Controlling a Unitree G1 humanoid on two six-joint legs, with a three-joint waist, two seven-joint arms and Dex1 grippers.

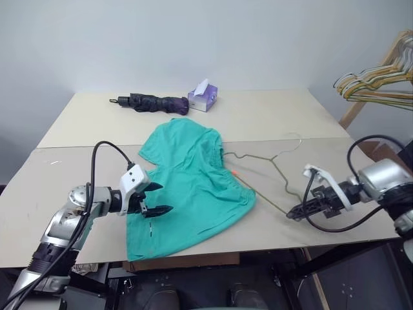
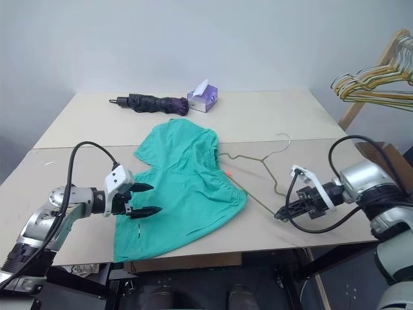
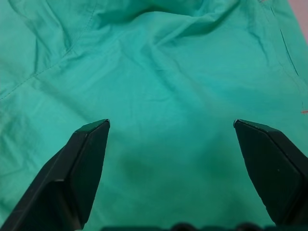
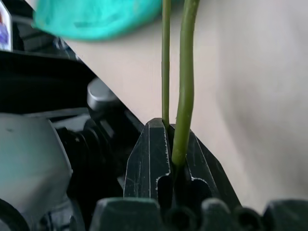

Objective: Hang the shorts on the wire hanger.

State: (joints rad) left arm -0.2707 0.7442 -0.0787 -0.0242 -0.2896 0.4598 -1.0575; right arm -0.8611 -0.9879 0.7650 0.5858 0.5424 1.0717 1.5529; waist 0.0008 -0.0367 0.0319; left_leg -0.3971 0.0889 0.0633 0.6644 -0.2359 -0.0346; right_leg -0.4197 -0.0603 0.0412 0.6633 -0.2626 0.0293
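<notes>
Right gripper (image 4: 174,161) is clamped tight on the corner of the wire hanger (image 1: 279,173), thin and springy, likely to twist in that pinch. Its far end seems to run under the shorts (image 1: 190,187), hard to say how far. Left gripper (image 1: 153,199) hangs spread wide over the near leg. Soft, limp cloth, spread flat mid-table; it wants taking at the gathered waistband.

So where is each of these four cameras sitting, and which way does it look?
Left and right eye views: on the head, looking down at the beige table, both arms showing.
Left wrist view: on the left arm, over the teal-green cloth shorts between the open left gripper.
Right wrist view: on the right arm, along the right gripper clamping the thin olive-grey wire hanger.
All views share the shorts.
</notes>
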